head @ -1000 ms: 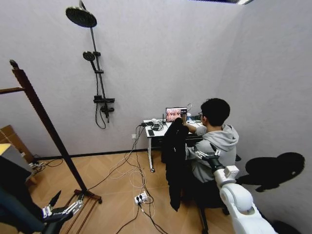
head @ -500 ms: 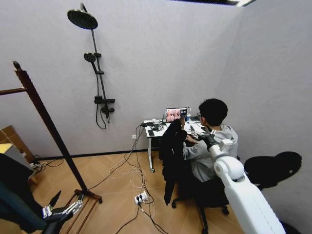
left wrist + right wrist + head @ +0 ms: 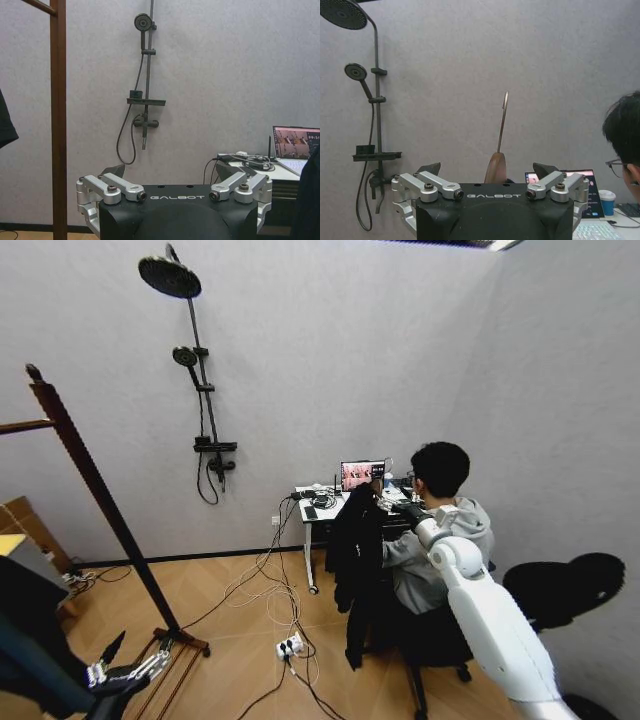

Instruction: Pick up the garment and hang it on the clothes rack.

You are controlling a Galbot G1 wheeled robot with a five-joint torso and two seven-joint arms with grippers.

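Left end effector [image 3: 128, 672]: low at the robot's left, at about tabletop height, fingers spread wide with nothing between them. It sits where it sat a second ago. In the left wrist view its dark fingertips show just above the silver finger joints.

Rack [image 3: 95, 485]: at the left, just beyond the left end effector. One slanting reddish-brown post with a knob top and a stub of rail show; the rest is cut off by the picture's edge. The left wrist view shows a length of its post [image 3: 58, 120]. Nothing hangs on the part in sight.

Right arm: reaches forward from the lower right. A second ago it was bent low with the wrist beside the seated person's shoulder; half a second ago it had risen; now it stretches further, up to the garment's top.

Right end effector [image 3: 388, 503]: at the garment's collar, held high. It is small and dark against the coat, but its fingers are spread wide. In the right wrist view a wooden hanger with a metal hook [image 3: 499, 145] rises between the two finger bases.

Garment [image 3: 357, 565]: hangs limp in mid-air at the middle of the room, well apart from the rack, in front of the person and the tabletop [image 3: 318, 508]. Since a second ago its lower hem has swung slightly.

Garment's lower end: merges with the dark chair behind it.
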